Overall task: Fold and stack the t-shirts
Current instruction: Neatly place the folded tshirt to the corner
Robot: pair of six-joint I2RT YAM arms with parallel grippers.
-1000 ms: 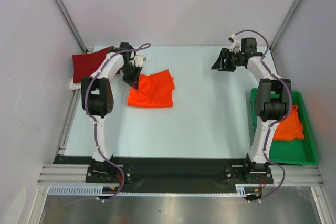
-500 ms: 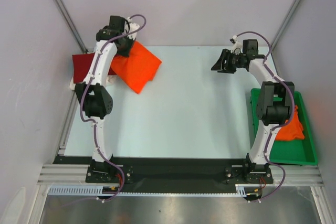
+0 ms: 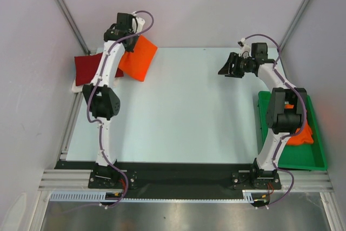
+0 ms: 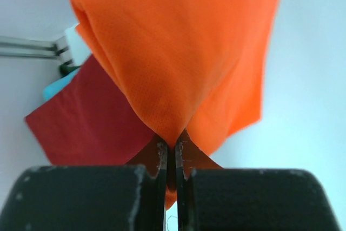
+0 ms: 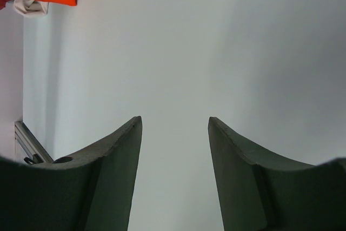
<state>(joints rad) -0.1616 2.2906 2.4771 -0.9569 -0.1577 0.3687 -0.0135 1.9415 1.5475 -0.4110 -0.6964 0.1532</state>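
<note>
The right arm hides most of the binned shirt (image 3: pixel 304 133), so only a crumpled orange patch shows in the green bin (image 3: pixel 320 158) at the table's right edge. The left arm crosses the red shirt (image 3: pixel 86 67) at the far left of the table (image 3: pixel 189 106). Of the white shirt (image 3: pixel 74 86) under the red one, only a thin edge peeks out, too little to show how it is folded. From above, the left gripper (image 3: pixel 127 37) is largely masked by its own wrist and the cloth. The wrist view settles it: the left gripper (image 4: pixel 168 147) has its fingers pressed together on a pinched fold of the orange shirt (image 4: pixel 178 52), with only a slit of cloth between them. That shirt spreads away from the fingertips in a wedge and is cut off by the top of the frame. In the top view the orange shirt (image 3: pixel 138 58) hangs off the table, just beside the red shirt and partly over its right edge. The red shirt (image 4: pixel 92 123) lies flat beneath and to the left of the grip. The right gripper (image 3: pixel 227 66) hovers over bare table at the far right, well apart from every shirt. Its fingers (image 5: pixel 116 177) stand wide apart, holding and touching nothing.
</note>
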